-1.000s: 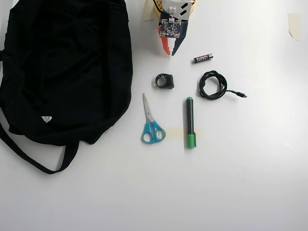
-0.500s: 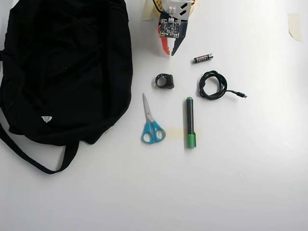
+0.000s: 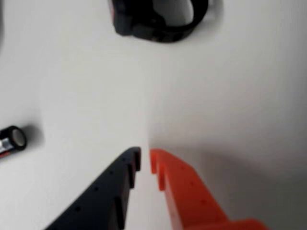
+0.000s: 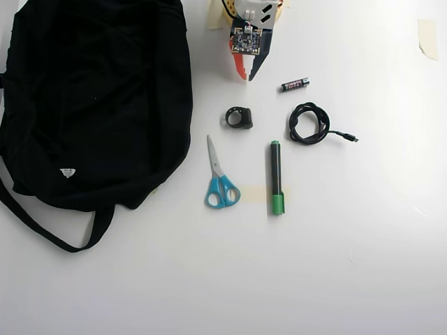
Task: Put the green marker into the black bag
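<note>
The green marker [image 4: 276,178], black-barrelled with a green cap at its near end, lies on the white table right of centre in the overhead view. It does not show in the wrist view. The black bag [image 4: 91,98] lies flat and fills the left side, its strap trailing toward the front. My gripper [image 4: 247,75] is at the top centre, right of the bag and well behind the marker. In the wrist view the gripper [image 3: 145,160] has its black and orange fingers nearly together, with nothing between them, above bare table.
A small black ring-shaped object [image 4: 239,117] [image 3: 158,19] lies just ahead of the gripper. A black battery [image 4: 295,84] [image 3: 12,141], a coiled black cable [image 4: 309,123] and blue-handled scissors [image 4: 220,178] lie around the marker. A tape scrap [image 4: 427,35] sits at the far right.
</note>
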